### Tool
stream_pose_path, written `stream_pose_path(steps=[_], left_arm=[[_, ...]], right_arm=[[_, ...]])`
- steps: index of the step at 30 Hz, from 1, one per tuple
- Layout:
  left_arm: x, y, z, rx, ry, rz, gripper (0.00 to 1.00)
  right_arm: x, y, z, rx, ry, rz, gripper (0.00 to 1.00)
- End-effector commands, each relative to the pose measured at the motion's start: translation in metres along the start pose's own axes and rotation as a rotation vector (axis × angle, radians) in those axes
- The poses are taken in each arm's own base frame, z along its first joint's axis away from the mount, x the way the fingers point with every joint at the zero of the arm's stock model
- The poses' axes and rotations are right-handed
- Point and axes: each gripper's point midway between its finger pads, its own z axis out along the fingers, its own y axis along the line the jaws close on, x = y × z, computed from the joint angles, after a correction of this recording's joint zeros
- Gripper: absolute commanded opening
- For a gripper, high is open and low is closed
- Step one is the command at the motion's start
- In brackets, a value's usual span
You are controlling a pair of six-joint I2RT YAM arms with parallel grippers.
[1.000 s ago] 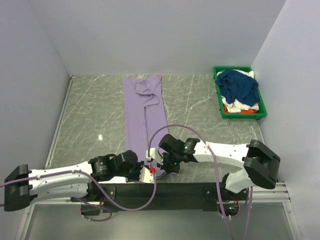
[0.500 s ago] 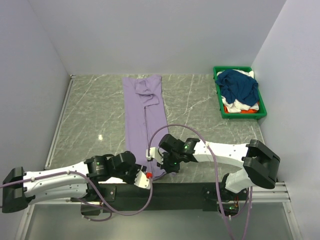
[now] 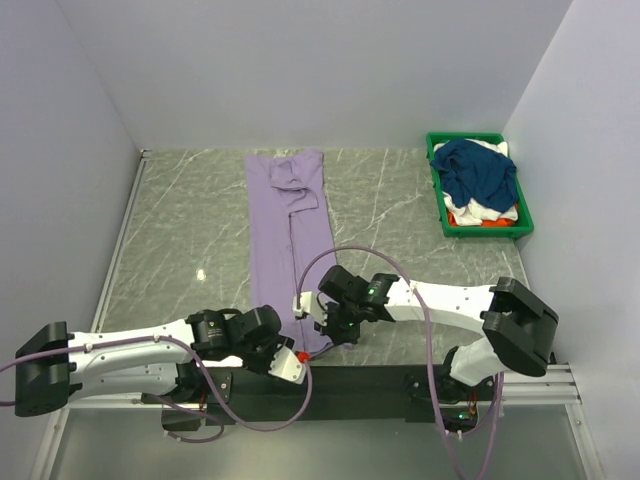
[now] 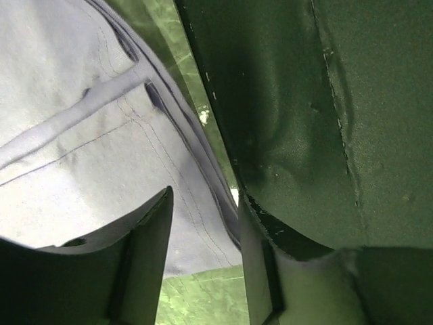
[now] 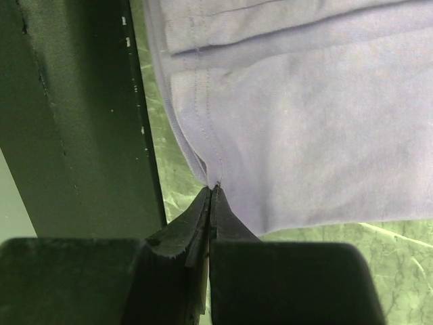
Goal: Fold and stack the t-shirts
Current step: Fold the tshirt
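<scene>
Lavender t-shirt, one, laid as a long strip from far centre to near centre. Probably light, limp, apt to sag and slide; best pinched at the near hem corners. Green bin, one, far right, holding one navy t-shirt plus white cloth and orange cloth, number unclear. Right gripper pinched tight on the near hem; left gripper parted over the hem's left corner, clasping nothing.

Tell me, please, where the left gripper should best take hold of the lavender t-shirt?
Likely the near hem, left of where the right gripper pinches it, coming in low from the near edge of the table: the lavender t-shirt lies flat in a long strip, and the open left gripper faces that hem.
</scene>
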Motion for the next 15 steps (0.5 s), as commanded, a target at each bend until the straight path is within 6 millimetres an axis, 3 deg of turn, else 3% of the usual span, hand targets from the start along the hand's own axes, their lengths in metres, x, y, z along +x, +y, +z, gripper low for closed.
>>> stream_pose_path(steps=[1, 15], left_arm=[[-0.014, 0.010, 0.001, -0.026, -0.041, 0.010, 0.48], [0.011, 0.004, 0.021, 0.001, 0.054, -0.001, 0.36]], right_arm=[[-0.013, -0.004, -0.006, -0.010, -0.030, 0.009, 0.00], [-0.018, -0.011, -0.011, -0.060, -0.060, 0.077, 0.00]])
